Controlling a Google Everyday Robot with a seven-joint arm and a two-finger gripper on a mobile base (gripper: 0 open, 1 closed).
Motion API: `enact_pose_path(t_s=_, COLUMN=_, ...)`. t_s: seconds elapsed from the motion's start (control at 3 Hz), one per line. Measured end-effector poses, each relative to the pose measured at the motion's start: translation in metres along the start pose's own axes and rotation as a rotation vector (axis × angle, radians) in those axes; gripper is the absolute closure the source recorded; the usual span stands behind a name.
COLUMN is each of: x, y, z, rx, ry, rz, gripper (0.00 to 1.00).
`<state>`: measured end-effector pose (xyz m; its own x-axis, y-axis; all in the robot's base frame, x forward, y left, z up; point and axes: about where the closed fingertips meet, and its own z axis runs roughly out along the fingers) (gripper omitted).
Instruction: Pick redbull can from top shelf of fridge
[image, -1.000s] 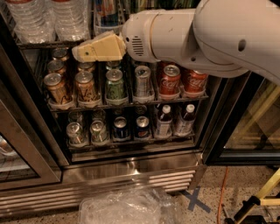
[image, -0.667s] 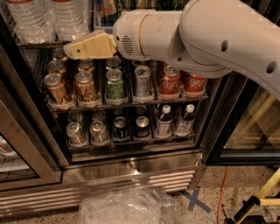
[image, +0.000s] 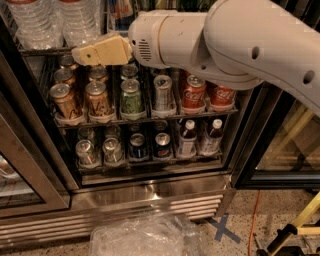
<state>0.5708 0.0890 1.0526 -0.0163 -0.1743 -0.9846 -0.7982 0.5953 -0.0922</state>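
The cream pincer (image: 82, 54) hangs by the dark wire top shelf (image: 42, 50), near two clear water bottles (image: 77, 20). Released or clenched, I cannot tell. One blue-and-silver redbull can (image: 120, 9) stands on that shelf. Two red cola cans (image: 192, 92) sit below.

White Coca-Cola script stands on the red cans (image: 193, 94); other labels cannot be read. The end effector (image: 80, 54) hangs upper left, before the fridge (image: 150, 197).
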Motion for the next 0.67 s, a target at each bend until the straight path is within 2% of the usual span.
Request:
enact_pose_path(t_s=0.33, x=-0.0074, y=-0.0048, z=0.0074, rx=0.01, ry=-0.03, rz=-0.008, gripper=0.0)
enact_pose_path(t_s=0.67, x=-0.0092, y=-0.0088, z=0.0104, rx=0.022, ry=-0.041, rz=-0.018, gripper=0.1)
